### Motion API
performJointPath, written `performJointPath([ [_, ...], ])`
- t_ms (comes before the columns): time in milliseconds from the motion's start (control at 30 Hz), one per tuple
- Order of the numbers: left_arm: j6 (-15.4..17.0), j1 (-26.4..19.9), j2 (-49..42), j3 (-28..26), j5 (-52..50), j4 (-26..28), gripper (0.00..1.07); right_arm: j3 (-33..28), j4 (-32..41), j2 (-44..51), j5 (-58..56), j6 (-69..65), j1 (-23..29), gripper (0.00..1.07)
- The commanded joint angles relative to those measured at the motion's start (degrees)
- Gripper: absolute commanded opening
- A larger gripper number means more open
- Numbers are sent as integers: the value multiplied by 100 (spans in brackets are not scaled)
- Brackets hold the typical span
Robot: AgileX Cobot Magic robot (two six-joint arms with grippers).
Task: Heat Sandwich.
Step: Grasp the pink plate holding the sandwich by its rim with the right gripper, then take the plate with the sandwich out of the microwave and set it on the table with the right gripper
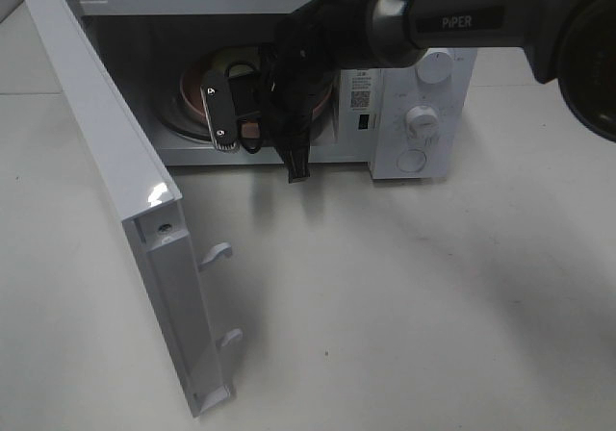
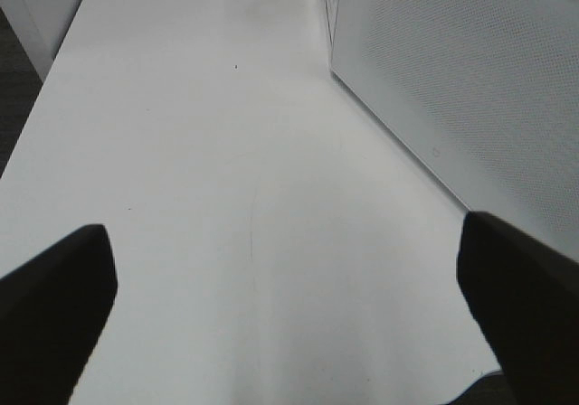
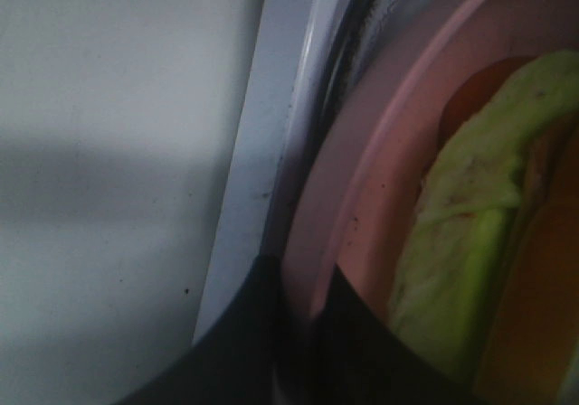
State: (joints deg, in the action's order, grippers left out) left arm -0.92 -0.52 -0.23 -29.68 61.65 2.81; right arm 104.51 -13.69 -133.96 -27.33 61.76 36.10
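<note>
Reaching into the open microwave (image 1: 414,94) from the right — right pincer (image 3: 303,319) closed on the rim of the pink plate (image 3: 362,206), presumably to slide it onto the turntable without touching the food. Sandwich (image 3: 461,251) lying on that plate, inside the cavity, just past the sill. Door (image 1: 115,190) swung wide to leave room. Left pincer (image 2: 289,315) held back over the bare surface (image 2: 226,152) — fingers spread wide, gripping nothing, clear of the work.
</note>
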Motion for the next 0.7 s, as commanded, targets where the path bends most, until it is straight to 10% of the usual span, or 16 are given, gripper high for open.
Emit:
performJointPath([
  [33, 6, 11, -97, 6, -23, 6, 98, -17, 46, 69, -235, 149, -11, 0],
  [700, 0, 11, -97, 6, -23, 6, 98, -819, -17, 911, -17, 917, 6, 0],
])
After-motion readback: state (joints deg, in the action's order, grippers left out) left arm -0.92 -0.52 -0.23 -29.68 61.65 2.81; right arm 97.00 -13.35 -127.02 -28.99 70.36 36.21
